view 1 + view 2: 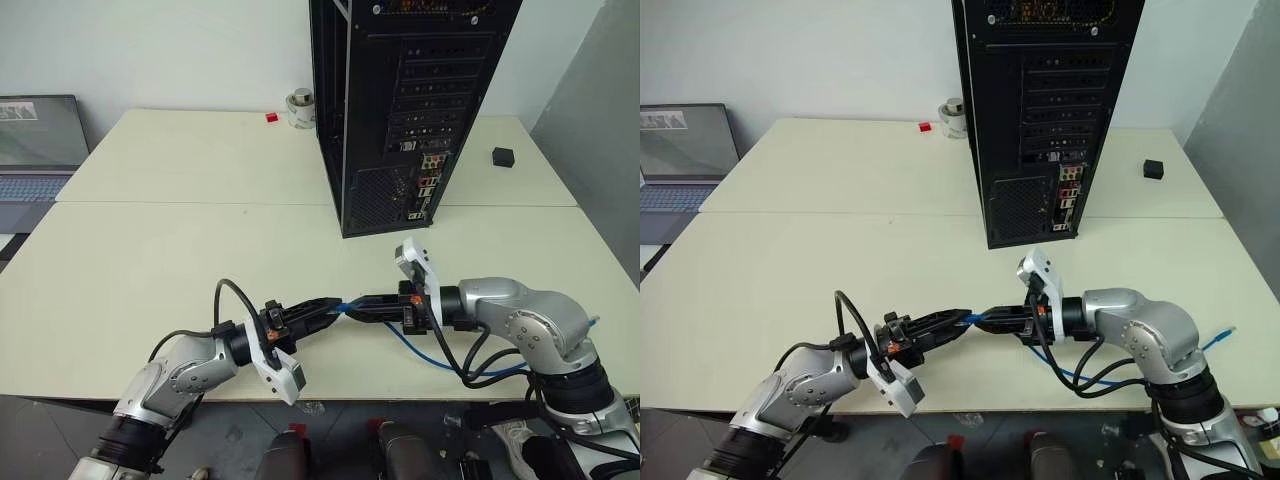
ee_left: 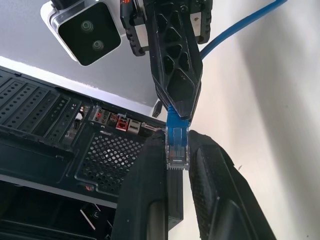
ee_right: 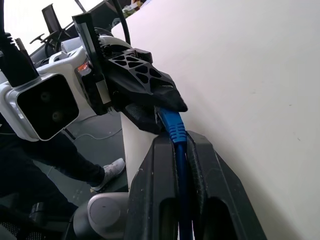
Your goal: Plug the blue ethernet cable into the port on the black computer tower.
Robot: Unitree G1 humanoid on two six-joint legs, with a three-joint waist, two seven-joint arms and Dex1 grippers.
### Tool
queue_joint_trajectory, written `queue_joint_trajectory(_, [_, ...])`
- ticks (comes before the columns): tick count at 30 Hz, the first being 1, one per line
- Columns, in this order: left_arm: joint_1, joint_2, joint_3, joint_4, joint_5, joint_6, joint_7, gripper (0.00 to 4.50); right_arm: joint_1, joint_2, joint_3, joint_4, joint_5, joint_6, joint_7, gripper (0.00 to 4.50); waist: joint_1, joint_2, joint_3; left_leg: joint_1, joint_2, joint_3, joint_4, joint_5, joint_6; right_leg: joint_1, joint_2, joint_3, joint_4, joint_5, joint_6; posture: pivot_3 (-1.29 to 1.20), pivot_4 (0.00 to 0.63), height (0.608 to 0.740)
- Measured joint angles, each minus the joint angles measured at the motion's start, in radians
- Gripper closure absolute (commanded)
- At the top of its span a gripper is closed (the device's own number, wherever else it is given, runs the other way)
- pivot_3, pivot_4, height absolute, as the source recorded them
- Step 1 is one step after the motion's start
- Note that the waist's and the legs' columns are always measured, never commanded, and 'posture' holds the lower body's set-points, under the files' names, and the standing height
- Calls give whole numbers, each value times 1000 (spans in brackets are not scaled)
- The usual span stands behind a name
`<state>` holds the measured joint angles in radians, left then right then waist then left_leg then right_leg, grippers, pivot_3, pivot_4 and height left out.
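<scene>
Above the near edge of the cream worktop (image 1: 150, 260), the left claw (image 1: 335, 305) and right claw (image 1: 358, 306) meet tip to tip. Both are clenched on the thin bright blue ethernet cable (image 2: 240, 27), the left around its clear plug (image 2: 176, 152). Farther back stands the tall black computer tower (image 1: 400, 110), ports (image 1: 428, 185) facing the claws.
</scene>
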<state>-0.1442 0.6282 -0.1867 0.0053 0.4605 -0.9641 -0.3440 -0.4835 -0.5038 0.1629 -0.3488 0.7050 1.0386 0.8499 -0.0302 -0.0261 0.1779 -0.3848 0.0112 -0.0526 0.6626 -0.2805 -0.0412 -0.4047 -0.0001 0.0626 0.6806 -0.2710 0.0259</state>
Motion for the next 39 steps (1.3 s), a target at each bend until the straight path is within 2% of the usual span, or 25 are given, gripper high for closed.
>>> queue_joint_trajectory(5, [1, 19, -27, -4, -83, 45, -60, 1852, -3, -7, 0, 3, 0, 0, 0, 4500, -1, 0, 0, 0, 0, 0, 0, 0, 0, 0, 0, 0, 0, 0, 0, 0, 150, 740])
queue_joint_trajectory(15, [14, 21, -32, -25, -227, 192, -132, 100, -1, -31, -35, 3, -4, -15, -11, 4500, -1, 0, 0, 0, 0, 0, 0, 0, 0, 0, 0, 0, 0, 0, 0, 0, 150, 740])
queue_joint_trajectory(20, [30, -8, -20, -78, -326, 361, -161, 100, 4, -66, -108, 9, -19, -47, -45, 4500, -1, 0, 0, 0, 0, 0, 0, 0, 0, 0, 1, 0, 0, 0, 0, 0, 150, 740])
queue_joint_trajectory(27, [-21, -175, -10, -246, -538, 920, -160, 100, 36, -74, -184, 22, -174, -160, -233, 4500, 0, 0, 0, -1, -1, 0, 1, 0, 0, 0, 2, 0, 1, 0, 0, 0, 150, 740])
queue_joint_trajectory(29, [-62, -227, -10, -281, -569, 1084, -135, 100, 43, -55, -184, 17, -252, -198, -332, 4500, -1, 0, 0, -1, 0, 0, 1, 0, 0, 0, 6, 1, 0, 0, 0, 0, 150, 740])
queue_joint_trajectory(33, [-124, -303, -8, -297, -610, 1294, -95, 100, 56, -5, -180, 8, -380, -255, -491, 4500, -3, 0, 0, -1, 0, 0, 0, 0, 0, -1, 7, 2, 1, 0, 0, 0, 150, 740])
queue_joint_trajectory(39, [-215, -369, -9, -310, -619, 1489, -53, 100, 64, 141, -181, -11, -465, -261, -670, 4500, -2, 0, 0, -1, 0, 0, 0, 0, -1, -1, 7, 3, 1, 0, 0, 0, 150, 740])
